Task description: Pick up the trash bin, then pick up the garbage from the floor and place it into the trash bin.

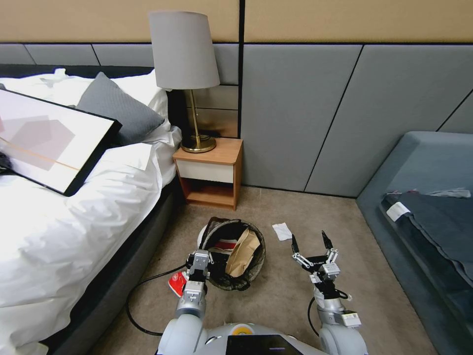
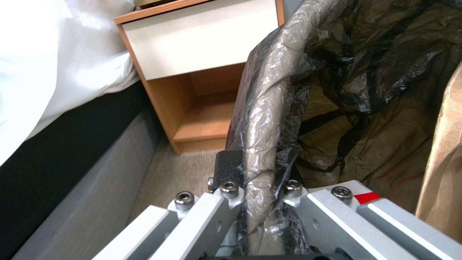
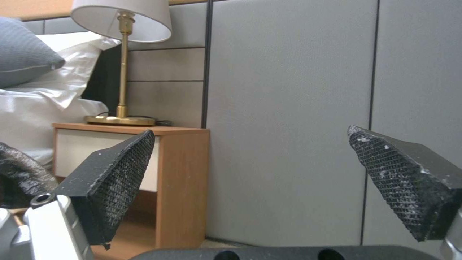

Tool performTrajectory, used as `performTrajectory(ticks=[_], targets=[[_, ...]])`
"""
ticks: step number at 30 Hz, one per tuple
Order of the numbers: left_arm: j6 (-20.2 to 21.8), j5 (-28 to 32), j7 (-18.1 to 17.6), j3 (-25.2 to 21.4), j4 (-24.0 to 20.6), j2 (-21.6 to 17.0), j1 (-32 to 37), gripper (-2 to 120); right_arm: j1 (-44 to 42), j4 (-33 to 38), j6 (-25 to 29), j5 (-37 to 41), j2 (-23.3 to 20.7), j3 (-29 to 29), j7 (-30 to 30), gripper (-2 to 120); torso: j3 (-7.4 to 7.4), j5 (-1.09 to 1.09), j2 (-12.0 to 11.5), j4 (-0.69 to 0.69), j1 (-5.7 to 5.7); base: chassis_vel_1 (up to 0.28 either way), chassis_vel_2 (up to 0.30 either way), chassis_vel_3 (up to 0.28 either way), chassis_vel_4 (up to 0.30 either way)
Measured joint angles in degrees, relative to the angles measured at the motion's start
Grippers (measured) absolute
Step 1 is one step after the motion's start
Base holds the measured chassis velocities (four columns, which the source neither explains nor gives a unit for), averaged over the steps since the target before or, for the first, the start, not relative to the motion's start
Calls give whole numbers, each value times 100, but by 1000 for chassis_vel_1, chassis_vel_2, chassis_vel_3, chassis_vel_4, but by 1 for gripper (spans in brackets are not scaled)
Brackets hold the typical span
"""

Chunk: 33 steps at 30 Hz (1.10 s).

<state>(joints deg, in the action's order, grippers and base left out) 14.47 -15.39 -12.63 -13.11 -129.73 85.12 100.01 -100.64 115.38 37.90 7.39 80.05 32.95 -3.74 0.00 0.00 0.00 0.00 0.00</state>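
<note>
White-rimmed trash bin, black-lined, hangs over the carpet with the left gripper clenched on its rim, a brown paper bag inside. Right gripper hovers released; white paper scrap likely needs collecting next.

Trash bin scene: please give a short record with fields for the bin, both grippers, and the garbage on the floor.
trash bin: held at its rim, brown paper bag inside
left gripper: shut on the bin's bagged rim
right gripper: open, empty, above the carpet right of the bin
floor garbage: white paper scrap beyond the right gripper; red packet beside the left arm
</note>
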Motion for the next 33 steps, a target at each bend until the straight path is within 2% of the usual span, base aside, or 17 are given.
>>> performTrajectory(ticks=[8, 26, 33], targets=[[-2, -9, 0, 2, 0, 5, 6, 0, 44, -25, 50, -2, 3, 21, -91, 100, 0, 1, 0, 0, 0, -107, 99, 101, -93], [-7, -19, -5, 9, 1, 2, 16, 0, 210, -73, 88, -58, -43, 76, -122, 100, -1, 0, 0, 0, 0, 0, 0, 0, 0], [-9, -18, -9, 7, -3, -20, 27, 0, 426, 9, -250, -89, -156, 46, 70, 100, 0, 0, 0, 0, 0, 0, 0, 0, 0]])
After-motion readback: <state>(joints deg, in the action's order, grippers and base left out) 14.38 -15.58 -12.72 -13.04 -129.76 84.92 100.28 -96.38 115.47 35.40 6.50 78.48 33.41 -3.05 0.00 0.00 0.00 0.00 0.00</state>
